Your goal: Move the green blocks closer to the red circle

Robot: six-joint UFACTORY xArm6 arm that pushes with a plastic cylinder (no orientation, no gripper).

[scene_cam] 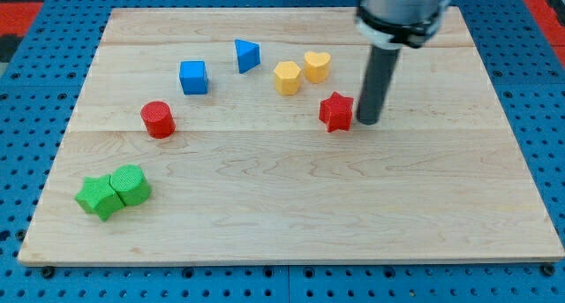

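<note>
**Green pair far off to the view's left of my tip**

Green comes first: two green blocks, a star-like green block (pixel 97 197) and a rounder, many-sided green block (pixel 131 185), sit touching each other near the board's bottom-left corner. The red cylinder block, the red circle (pixel 159 119), stands above them and slightly to the right, apart from both.

My tip (pixel 367 123) rests on the light wooden board (pixel 291 215) right of centre, just beside the red star block (pixel 336 111). There is no gripper here, only a rod, so nothing is held. The greens lie well apart from it, toward the bottom-left.

I judge the tip must get below and left of the pair, then push up and right. The path along the bottom edge looks free. The blue cube (pixel 193 77), blue triangular block (pixel 247 56), yellow many-sided block (pixel 287 77) and yellow heart block (pixel 317 66) sit nearer the top edge.
</note>
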